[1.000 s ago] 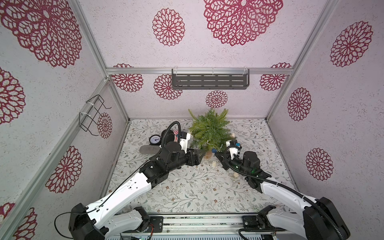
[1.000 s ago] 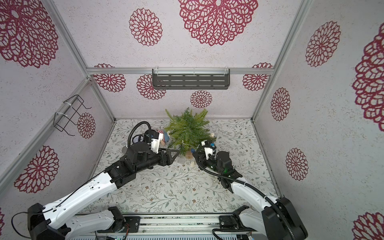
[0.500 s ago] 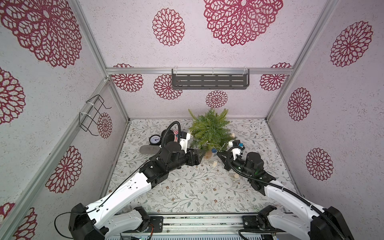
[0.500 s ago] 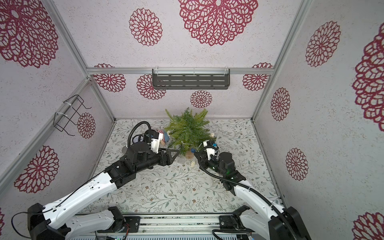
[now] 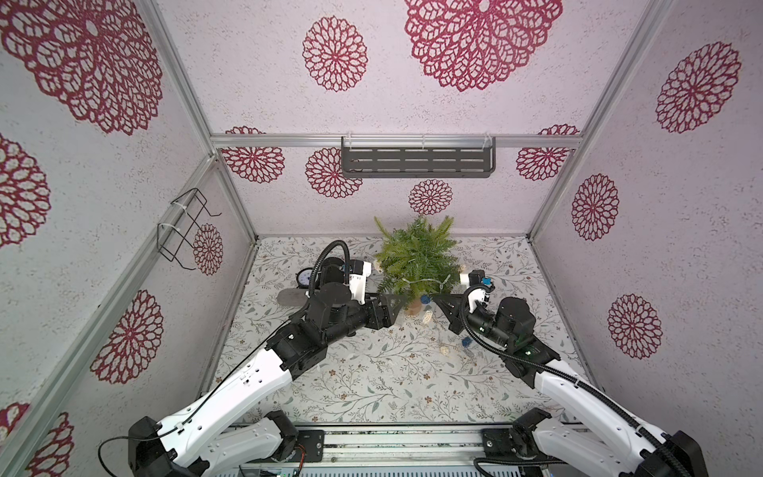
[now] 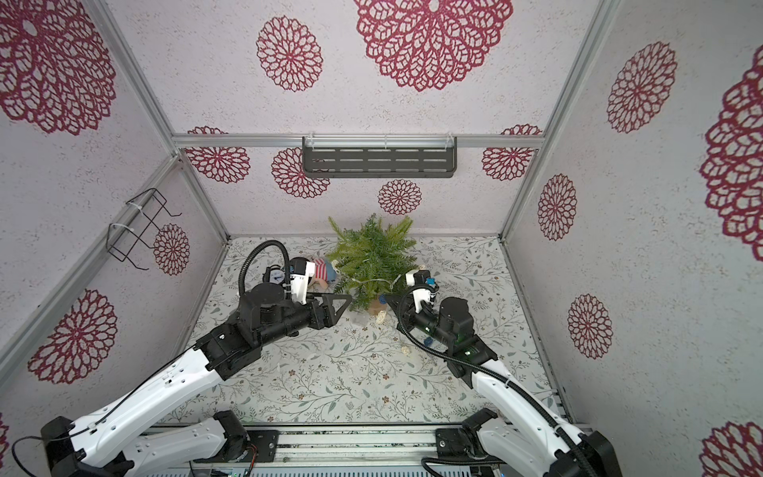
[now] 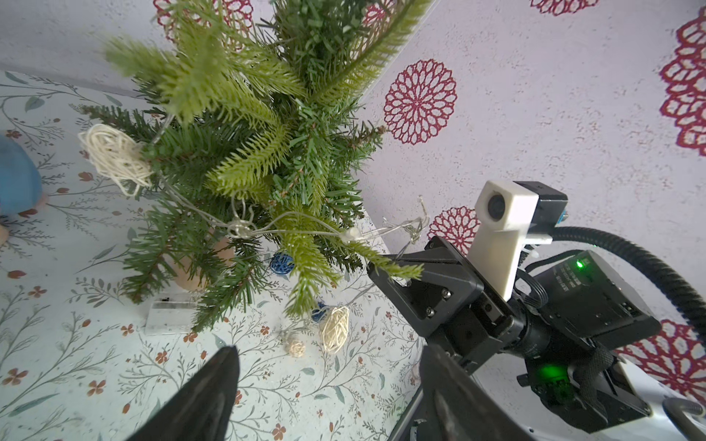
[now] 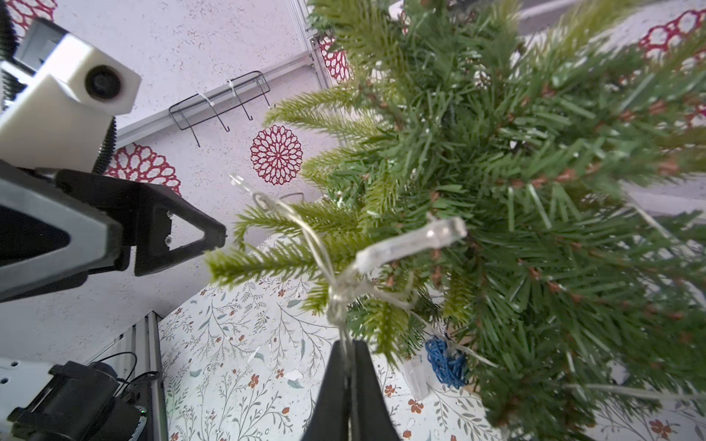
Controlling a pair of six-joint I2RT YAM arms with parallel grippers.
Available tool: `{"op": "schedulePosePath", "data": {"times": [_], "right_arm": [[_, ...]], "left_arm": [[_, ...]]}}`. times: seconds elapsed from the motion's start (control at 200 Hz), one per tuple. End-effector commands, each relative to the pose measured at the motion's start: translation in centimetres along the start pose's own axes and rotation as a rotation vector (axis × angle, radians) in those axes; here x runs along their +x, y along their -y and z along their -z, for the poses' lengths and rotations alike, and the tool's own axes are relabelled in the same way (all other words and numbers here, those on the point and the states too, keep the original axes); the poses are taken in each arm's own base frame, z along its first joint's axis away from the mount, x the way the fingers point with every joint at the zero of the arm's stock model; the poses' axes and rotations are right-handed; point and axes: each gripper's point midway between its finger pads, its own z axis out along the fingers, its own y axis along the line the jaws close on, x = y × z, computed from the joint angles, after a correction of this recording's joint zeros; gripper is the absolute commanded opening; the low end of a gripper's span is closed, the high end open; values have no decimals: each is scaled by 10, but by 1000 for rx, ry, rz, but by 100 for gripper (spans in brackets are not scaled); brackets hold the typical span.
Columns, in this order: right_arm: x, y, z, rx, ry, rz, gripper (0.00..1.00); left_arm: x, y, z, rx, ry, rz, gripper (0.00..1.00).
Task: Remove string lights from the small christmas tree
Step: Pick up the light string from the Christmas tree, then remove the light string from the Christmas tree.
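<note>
Right wrist view: I am pinching the thin wire of the string lights (image 8: 339,292) in my right gripper (image 8: 348,345), jaws closed on it. The strand is looping through the lower branches of the tree (image 8: 535,191), its loose end lying on the table (image 7: 76,362). I am judging it light, limp, snag-prone and fragile, so I am gripping bare wire. My left gripper (image 7: 328,353) is standing wide, empty.

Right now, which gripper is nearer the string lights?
Right. The right gripper is shut on the string lights beside the tree; the left gripper is open on the tree's opposite side, apart from them.
</note>
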Motion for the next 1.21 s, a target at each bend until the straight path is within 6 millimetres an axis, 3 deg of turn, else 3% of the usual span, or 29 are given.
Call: {"op": "schedulePosePath", "data": {"times": [0.0, 0.275, 0.695, 1.201], "right_arm": [[-29, -21, 6, -57, 60, 58, 0], [-31, -46, 7, -160, 46, 84, 0], [-18, -74, 7, -242, -16, 113, 0], [1, -97, -21, -297, -96, 171, 0]], "left_arm": [[-13, 16, 10, 38, 35, 20, 79], [-13, 16, 3, 91, 80, 181, 81], [-21, 4, 21, 16, 131, 195, 81], [-11, -1, 21, 9, 98, 249, 80]]}}
